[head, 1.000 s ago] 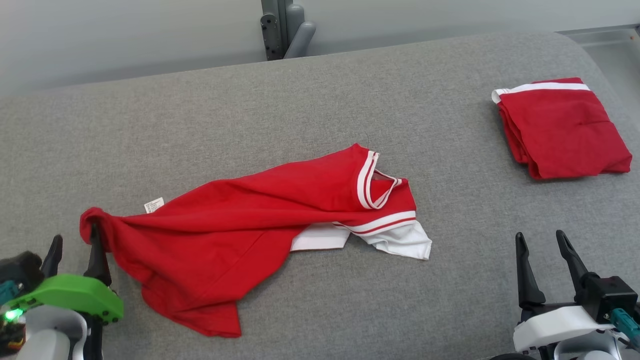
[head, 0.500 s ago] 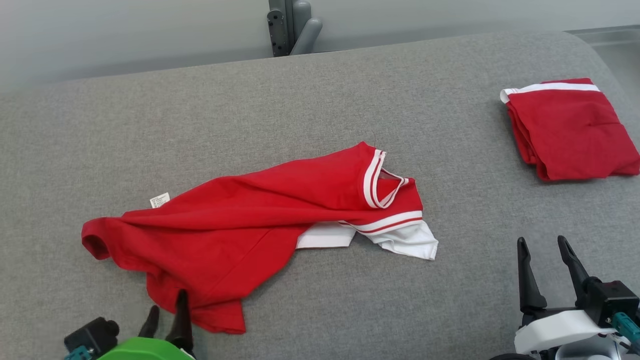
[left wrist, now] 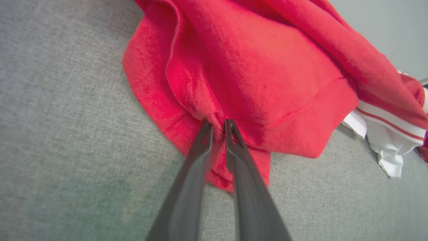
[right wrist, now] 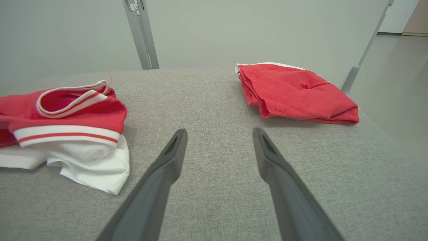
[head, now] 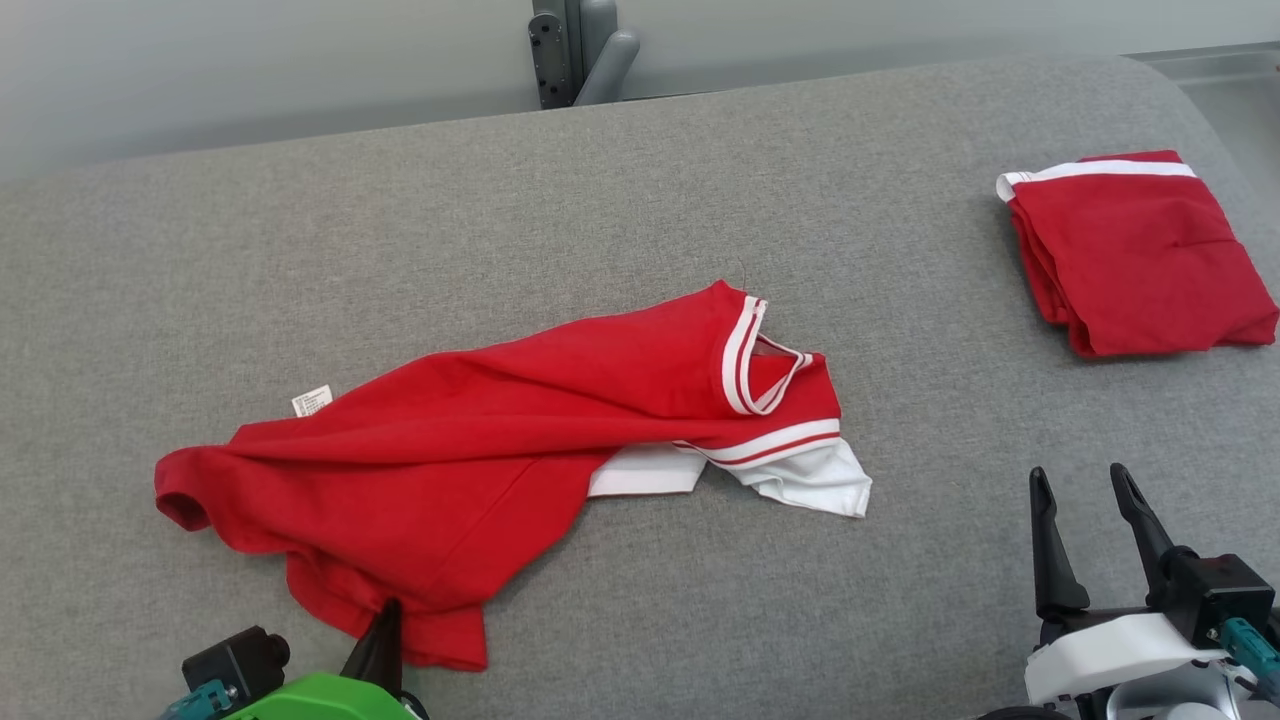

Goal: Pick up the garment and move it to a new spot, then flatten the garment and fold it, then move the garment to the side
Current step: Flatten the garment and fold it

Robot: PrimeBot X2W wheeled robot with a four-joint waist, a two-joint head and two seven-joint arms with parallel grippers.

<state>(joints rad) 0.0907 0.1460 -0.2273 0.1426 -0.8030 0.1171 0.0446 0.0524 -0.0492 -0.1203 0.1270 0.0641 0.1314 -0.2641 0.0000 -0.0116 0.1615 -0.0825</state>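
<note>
Grey padded table [head: 600, 200], left gripper [left wrist: 218, 124] pinched onto the red shirt [head: 500, 440] hem, right gripper [head: 1080, 475] just sitting wide open, folded shirt [head: 1135, 250] off right.

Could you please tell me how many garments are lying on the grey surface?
2: a crumpled shirt at the centre-left, and a folded garment at the far right. None seems hidden.

A broad table covered in grey woven fabric [head: 640, 200] spreads across the foreground, its far right corner rounded. Behind it stands a plain pale grey wall [head: 250, 60], with a grey metal upright post [head: 560, 50] just past the table's far edge. In the right wrist view a slim slanted grey pole [right wrist: 367, 47] stands beside a smooth, pale, faintly glossy floor [right wrist: 394, 87]. The light is soft and even.
</note>
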